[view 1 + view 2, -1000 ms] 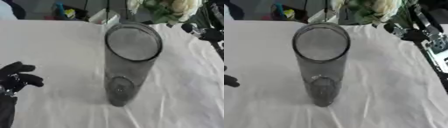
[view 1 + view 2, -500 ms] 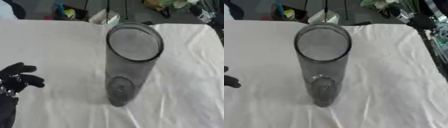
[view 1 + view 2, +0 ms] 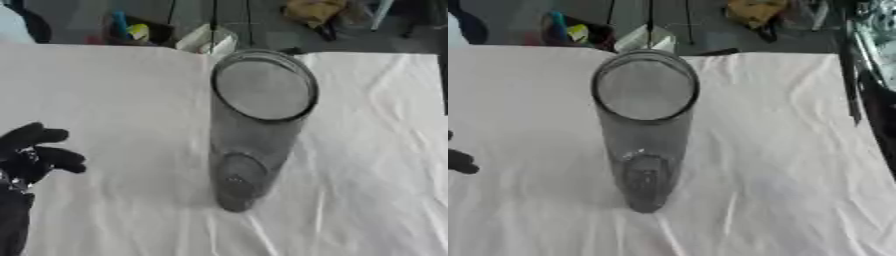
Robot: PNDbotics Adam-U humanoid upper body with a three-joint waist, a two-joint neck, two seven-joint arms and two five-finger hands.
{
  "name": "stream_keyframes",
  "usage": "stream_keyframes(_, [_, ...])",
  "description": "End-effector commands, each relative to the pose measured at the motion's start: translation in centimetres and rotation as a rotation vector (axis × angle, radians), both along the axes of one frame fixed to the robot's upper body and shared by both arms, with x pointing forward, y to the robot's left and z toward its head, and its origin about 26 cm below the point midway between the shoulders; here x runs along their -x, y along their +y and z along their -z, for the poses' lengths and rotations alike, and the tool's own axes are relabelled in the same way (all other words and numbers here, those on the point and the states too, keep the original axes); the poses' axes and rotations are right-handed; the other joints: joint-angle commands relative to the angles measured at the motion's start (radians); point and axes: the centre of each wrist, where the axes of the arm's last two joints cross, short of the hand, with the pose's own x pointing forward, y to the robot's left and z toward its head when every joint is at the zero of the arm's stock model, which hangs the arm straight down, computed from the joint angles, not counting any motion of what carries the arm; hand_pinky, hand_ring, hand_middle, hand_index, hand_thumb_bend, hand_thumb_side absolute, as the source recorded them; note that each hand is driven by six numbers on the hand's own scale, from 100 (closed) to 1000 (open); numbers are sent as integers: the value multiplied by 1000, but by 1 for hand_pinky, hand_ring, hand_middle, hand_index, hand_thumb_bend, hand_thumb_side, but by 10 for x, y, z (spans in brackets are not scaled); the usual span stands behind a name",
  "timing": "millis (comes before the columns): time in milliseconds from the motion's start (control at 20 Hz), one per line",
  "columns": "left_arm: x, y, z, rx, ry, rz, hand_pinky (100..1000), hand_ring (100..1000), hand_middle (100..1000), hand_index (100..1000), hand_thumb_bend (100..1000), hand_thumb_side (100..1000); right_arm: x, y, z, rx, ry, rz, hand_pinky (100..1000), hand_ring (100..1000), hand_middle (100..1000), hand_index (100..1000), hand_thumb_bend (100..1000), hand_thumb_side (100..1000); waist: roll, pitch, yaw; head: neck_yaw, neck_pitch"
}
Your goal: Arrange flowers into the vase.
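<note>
The vase (image 3: 254, 135) stands upright in the middle of the frame on the white tablecloth (image 3: 114, 100), a tall smoky-glass cylinder with its round mouth open toward me and nothing inside it. No flower heads show in either view, and my right hand shows only in part at the right edge, so I judge that the stems have yet to go in. My left hand (image 3: 31, 155) sits at the lower left edge, well apart from the vase, its fingers loosely spread and holding nothing. The cloth is creased around the vase's base. The risk I see is a tall, narrow vase unsteadied: a stem or knuckle clipping the rim could tip it, since neither hand braces it.
</note>
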Motion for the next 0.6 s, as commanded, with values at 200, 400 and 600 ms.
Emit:
stream_keyframes(200, [3, 1, -5, -12, -14, 17, 589, 631, 727, 874, 122, 1000, 9, 25, -27, -127, -78, -94, 124, 100, 100, 100, 371, 533, -13, -58, 3, -16, 10])
stream_keyframes(400, [3, 0, -4, -12, -8, 26, 589, 632, 728, 873, 122, 1000, 10, 38, -33, -196, -92, -150, 116, 100, 100, 100, 326, 513, -15, -68, 5, -18, 15])
stream_keyframes(600, [3, 1, -4, -12, -2, 30, 590, 633, 728, 873, 123, 1000, 13, 46, -39, -259, -111, -197, 110, 100, 100, 100, 283, 495, -17, -80, 7, -18, 22])
